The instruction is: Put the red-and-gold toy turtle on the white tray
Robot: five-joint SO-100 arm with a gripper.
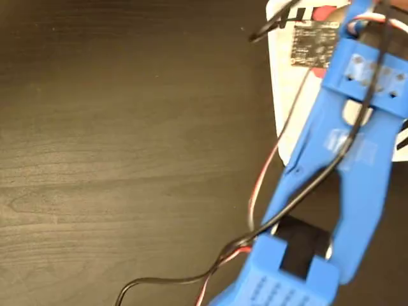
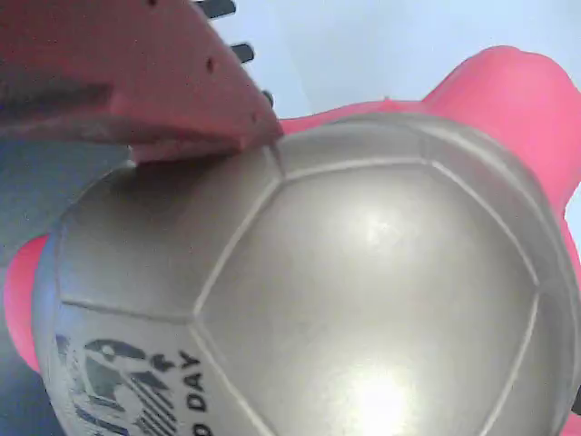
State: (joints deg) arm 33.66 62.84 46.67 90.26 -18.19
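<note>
Red-and-gold toy turtle (image 2: 363,291) — likely soft, light, glossy shell slippery; grip low at flanks. Gripper (image 2: 263,150) — one finger on shell, clench indeterminate. White tray (image 2: 381,45) beneath.

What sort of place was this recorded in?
Probably a hobby or lab tabletop: a dark wood-grain table, a blue printed arm with loose wiring, and the white tray. No room is visible.

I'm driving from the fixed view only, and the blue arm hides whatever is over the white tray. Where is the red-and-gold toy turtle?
Observer: In the wrist view, the squishy red-and-gold toy turtle fills the frame, right by the jaws.
Operator: Is it gripped?
Observer: One finger touches its domed gold shell. The other is out of frame, so I can't tell.
Operator: What's behind it?
Observer: A pale surface, likely the flat white tray.
</note>
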